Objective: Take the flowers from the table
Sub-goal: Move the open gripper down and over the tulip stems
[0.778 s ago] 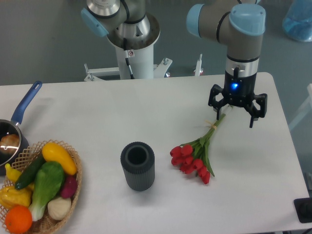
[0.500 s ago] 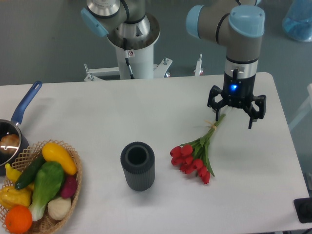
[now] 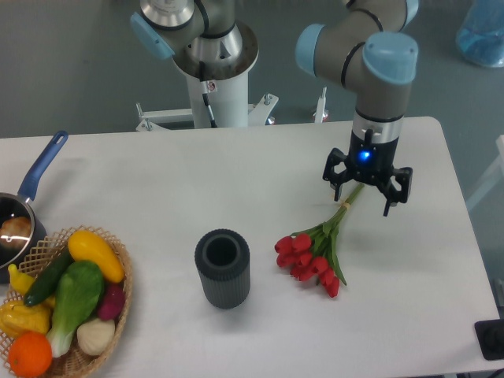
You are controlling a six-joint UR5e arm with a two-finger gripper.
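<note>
Hovering wide-jawed over the stem ends, the gripper [image 3: 363,191] should descend straight — the flowers [image 3: 313,253] lie on the table [image 3: 157,181], buds toward seven o'clock — closing across the stems.

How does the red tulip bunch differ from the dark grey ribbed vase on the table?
The red tulip bunch lies flat with thin green stems; the dark grey ribbed vase stands upright, squat and cylindrical. The bunch is bright, the vase dull. Both rest on the white table.
</note>
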